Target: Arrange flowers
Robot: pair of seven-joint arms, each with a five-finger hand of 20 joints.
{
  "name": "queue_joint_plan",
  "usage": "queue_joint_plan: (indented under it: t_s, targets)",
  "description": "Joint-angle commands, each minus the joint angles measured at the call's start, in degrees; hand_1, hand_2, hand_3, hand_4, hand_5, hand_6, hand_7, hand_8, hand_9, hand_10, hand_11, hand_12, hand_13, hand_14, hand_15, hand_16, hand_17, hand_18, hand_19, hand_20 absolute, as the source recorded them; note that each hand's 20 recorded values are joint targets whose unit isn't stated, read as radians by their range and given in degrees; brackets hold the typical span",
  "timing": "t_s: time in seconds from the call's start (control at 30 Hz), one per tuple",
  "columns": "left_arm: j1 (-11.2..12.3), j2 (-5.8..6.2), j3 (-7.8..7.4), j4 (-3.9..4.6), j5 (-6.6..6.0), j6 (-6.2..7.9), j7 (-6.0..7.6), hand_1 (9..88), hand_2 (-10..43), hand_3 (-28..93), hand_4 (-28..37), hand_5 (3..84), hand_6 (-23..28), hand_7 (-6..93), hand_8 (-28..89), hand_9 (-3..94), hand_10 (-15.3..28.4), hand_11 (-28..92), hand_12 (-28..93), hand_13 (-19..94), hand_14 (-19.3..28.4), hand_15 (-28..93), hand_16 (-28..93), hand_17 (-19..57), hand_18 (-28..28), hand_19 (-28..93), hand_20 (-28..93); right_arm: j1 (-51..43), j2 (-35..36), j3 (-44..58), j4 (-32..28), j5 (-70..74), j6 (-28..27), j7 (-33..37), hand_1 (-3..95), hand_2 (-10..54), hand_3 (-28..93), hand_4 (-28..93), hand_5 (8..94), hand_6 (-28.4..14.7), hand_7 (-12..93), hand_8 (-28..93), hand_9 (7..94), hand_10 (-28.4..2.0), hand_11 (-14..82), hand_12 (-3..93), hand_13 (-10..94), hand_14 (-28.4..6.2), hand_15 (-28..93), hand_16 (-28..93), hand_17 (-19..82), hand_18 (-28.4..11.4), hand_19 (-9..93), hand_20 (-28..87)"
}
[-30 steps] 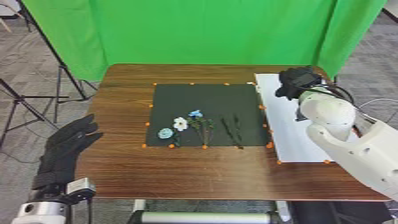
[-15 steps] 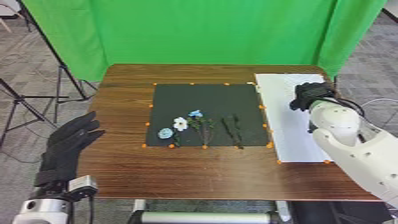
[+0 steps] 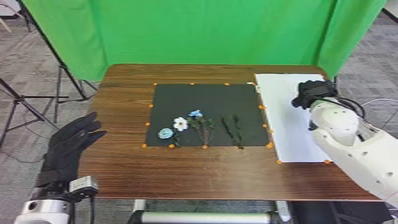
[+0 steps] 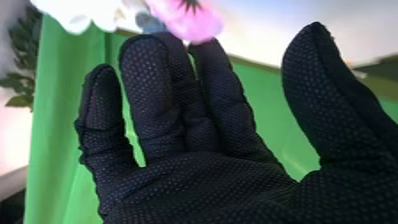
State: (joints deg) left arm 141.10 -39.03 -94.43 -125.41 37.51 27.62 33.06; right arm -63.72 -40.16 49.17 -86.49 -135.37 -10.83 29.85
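In the head view, the right arm (image 3: 353, 146) slants in from the lower right across the white sheet (image 3: 293, 136), its hand (image 3: 313, 93) over the sheet's far part beside its right edge, toward the table's (image 3: 178, 175) far right corner. From here that hand is a dark bunch, its outline hard to make out, and whether it touches the sheet I cannot tell. The left hand (image 3: 67, 147) is open beside the table's left edge, fingers bent and pointing right over the table, its arm cut off below. On the black mat (image 3: 200, 97), a white bloom (image 3: 180, 124), a pale blue bloom (image 3: 165, 133) and a blue bloom (image 3: 195, 114) lie toward the near left corner, their thin stems running to the near edge and hard to tell apart; dark green sprigs (image 3: 232, 131) lie near the right edge. In the right wrist view, the hand is open, palm showing, fingers straight and upright, with the thumb well apart. A pink flower (image 4: 188, 19) overlaps the fingertips, blurred and cut off by the border; whether they touch I cannot tell. White petals (image 4: 82, 11) near it are cropped as well, and green leaves (image 4: 19, 65) are partly out of frame. Behind the hand hangs green cloth (image 4: 67, 110).
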Motion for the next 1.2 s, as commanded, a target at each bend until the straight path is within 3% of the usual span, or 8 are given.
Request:
queue_joint_plan:
  t_s: [0.03,0.17,0.4,0.7,0.9,1.07,1.2]
  targets:
    - [-0.03,-0.27,0.41,0.16,-0.21,-0.03,-0.02,27.8,1.6,83,-21.2,35.8,7.1,21.2,-13,32.2,18.0,35,10,23,24.3,62,-13,-11.7,20.2,53,10,0.69,1.18,0.57,0.07,-2.11,0.71,1.06,22.7,-1.1,87,-28,50.1,-4.3,23,-15,52.9,-16.0,23.4,16.8,51,-12.7,77,16,20,-22.1,80,36]
    - [-0.44,-0.76,0.34,0.22,0.28,-0.43,-0.73,27.8,1.5,83,-21.1,35.8,7.1,21.3,-13,32.3,18.1,35,10,23,24.3,62,-13,-11.7,20.2,53,10,0.8,-0.2,1.54,1.27,-1.93,-2.64,1.26,22.6,-1.1,87,-28,50.0,-4.3,23,-15,52.7,-16.2,23.5,16.7,51,-12.9,78,16,20,-22.2,81,36]
    - [-0.69,-0.88,0.37,0.23,0.35,-0.4,-0.84,27.9,1.5,83,-21.1,35.8,7.1,21.5,-13,32.3,18.2,35,10,23,24.2,62,-13,-11.8,20.2,53,10,0.14,-2.6,2.89,2.83,-1.84,-6.15,1.51,22.3,-1.0,87,-28,48.4,-4.6,21,-14,52.0,-16.7,23.0,16.5,51,-13.1,77,16,20,-22.3,81,36]
    - [-1.09,-0.72,0.75,0.32,0.32,-0.39,-0.76,27.9,1.6,83,-21.1,35.8,7.2,21.4,-13,32.3,18.1,35,10,23,24.3,62,-13,-11.8,20.3,53,10,0.53,-4.07,2.67,4.16,-1.8,-6.22,1.64,22.5,-1.0,87,-28,47.7,-4.4,21,-14,52.1,-16.4,22.8,16.5,51,-13.3,77,16,20,-22.4,81,36]
    - [-1.2,-1.34,0.41,0.34,0.85,-0.75,-1.48,27.9,1.6,83,-21.1,35.8,7.1,21.4,-13,32.3,18.1,35,10,23,24.2,62,-13,-11.8,20.3,53,10,-0.21,-4.23,2.58,4.28,-2.3,-4.54,1.5,22.8,-1.1,86,-28,48.7,-3.9,21,-14,52.9,-15.6,22.8,16.3,51,-13.2,77,16,20,-22.4,80,36]
    - [-1.5,-1.39,0.72,0.48,0.93,-0.92,-1.59,27.9,1.7,83,-21.0,35.8,7.2,21.4,-13,32.3,18.1,35,10,23,24.3,62,-13,-11.8,20.3,53,10,-0.66,-4.43,1.8,4.69,-3.58,-2.82,1.45,31.4,-2.0,84,-28,57.1,-0.2,25,-16,62.7,-11.5,24.9,16.0,56,-10.8,76,17,22,-21.8,81,35]
    - [-1.37,-1.16,0.55,0.43,0.81,-0.82,-1.63,28.0,1.7,83,-21.0,35.8,7.2,21.4,-13,32.3,18.1,35,10,23,24.3,62,-13,-11.8,20.3,53,10,-0.66,-4.68,0.7,5.08,-4.49,-0.95,1.45,43.1,-6.3,76,-28,64.8,1.9,32,-7,73.4,-7.8,24.2,20.4,61,-8.0,73,19,24,-20.8,82,34]
